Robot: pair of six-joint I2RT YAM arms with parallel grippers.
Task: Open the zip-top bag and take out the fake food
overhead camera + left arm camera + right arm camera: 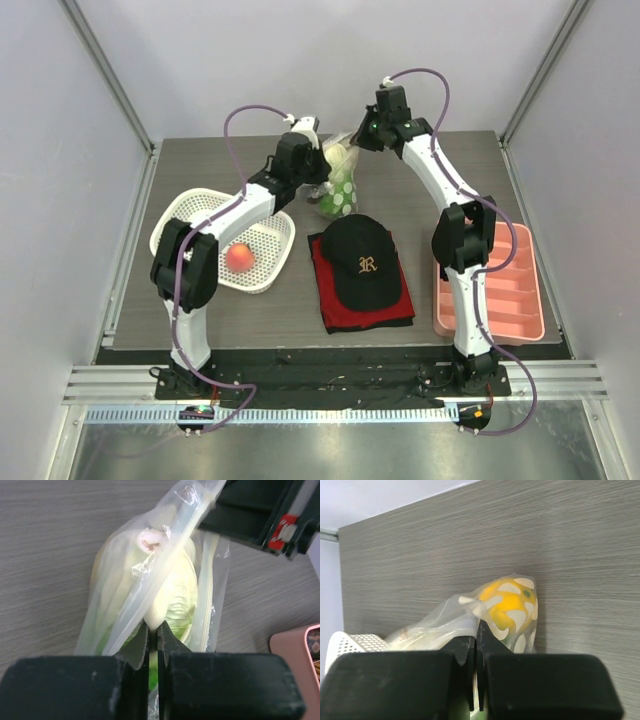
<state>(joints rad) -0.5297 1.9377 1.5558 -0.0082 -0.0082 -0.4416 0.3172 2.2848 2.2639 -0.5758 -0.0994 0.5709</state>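
The zip-top bag, clear with white dots, hangs at the back of the table, pinched between both grippers. My left gripper is shut on one wall of the bag near its top edge; the leafy green vegetable shows through the plastic. Shut on the opposite side of the bag is my right gripper, just beside the yellow-orange citrus inside. From above, the left gripper and right gripper flank the bag's upper end. A red-pink peach lies in the white mesh basket.
A black cap rests on a folded red cloth at the table's middle. A pink compartment tray stands at the right edge; its corner shows in the left wrist view. The basket's rim appears at the lower left of the right wrist view.
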